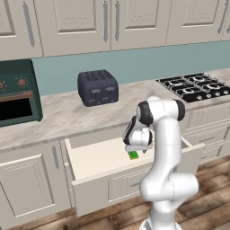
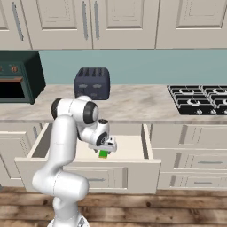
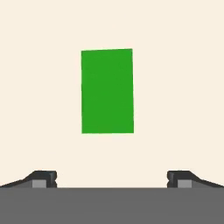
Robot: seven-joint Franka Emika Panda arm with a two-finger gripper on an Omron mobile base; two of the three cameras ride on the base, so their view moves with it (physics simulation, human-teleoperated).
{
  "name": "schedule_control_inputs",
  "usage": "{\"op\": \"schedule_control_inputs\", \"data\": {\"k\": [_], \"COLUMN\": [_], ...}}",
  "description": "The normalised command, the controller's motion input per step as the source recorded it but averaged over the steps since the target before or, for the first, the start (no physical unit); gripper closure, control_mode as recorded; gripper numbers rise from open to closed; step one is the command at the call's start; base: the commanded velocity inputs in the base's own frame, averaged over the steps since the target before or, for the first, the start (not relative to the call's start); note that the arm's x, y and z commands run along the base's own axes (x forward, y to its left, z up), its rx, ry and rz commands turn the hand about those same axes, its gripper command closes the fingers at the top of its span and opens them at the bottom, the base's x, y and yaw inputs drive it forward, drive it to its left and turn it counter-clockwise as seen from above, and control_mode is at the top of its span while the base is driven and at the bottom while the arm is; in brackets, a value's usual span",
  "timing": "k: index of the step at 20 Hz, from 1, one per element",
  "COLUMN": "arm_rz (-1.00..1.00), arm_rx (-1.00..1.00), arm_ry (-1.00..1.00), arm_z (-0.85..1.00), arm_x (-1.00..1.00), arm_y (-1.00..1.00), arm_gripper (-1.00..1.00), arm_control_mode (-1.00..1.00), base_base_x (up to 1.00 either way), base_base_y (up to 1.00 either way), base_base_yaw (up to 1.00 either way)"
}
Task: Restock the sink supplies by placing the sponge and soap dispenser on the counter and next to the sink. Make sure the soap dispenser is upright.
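The pincer [image 3: 111, 178] hangs spread wide over the open drawer [image 1: 94, 159], its two dark fingertips [image 3: 43, 178] standing well apart and touching nothing, with the sponge [image 3: 107, 91] lying flat on the pale drawer floor directly beneath it; in the hand view the green block sits between the lines of the two tips, its long sides running roughly parallel to them, which I judge is the reason for this hold: the jaws are lined up to close across the sponge's narrow width once the hand drops. From the base views the sponge [image 1: 133, 155] rests near the front right part of the drawer floor, just under the hand, and it is plainly not yet lifted. The drawer is pulled out from under the bench [image 1: 67, 114], and that explains why the arm must reach down and inward rather than across the top. The arm rises from the base, bends sharply at its dark elbow joint at about bench-top height, then folds forward and down so that the wrist points nearly straight at the drawer floor. Further out, a dark toaster [image 1: 98, 87] stands on the bench towards its back edge, a dark green oven [image 1: 18, 92] sits towards the left end, and a black stovetop [image 1: 195, 86] lies at the right end. The step in hand looks to be the approach to grasp the sponge, so the task is at an early stage
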Motion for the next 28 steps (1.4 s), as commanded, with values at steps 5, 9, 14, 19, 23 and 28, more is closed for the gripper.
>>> {"op": "schedule_control_inputs", "data": {"k": [5,9,14,19,23,28], "arm_rz": [0.03,0.02,0.02,0.02,0.01,0.01], "arm_rx": [0.00,0.00,0.00,0.00,0.00,0.00], "arm_ry": [0.00,0.00,0.01,0.06,0.04,0.05], "arm_z": [-0.08,0.00,-0.11,-0.26,-0.27,-0.21], "arm_x": [0.36,0.35,0.31,0.24,0.06,0.05], "arm_y": [0.11,0.05,0.08,0.00,0.00,0.00], "arm_gripper": [-1.00,-1.00,-1.00,-1.00,-1.00,-1.00], "arm_control_mode": [-1.00,-1.00,-1.00,-1.00,-1.00,-1.00], "base_base_x": [0.00,0.00,0.00,0.00,0.00,0.00], "base_base_y": [0.00,0.00,0.00,0.00,0.00,0.00], "base_base_yaw": [0.00,0.00,0.00,0.00,0.00,0.00]}}
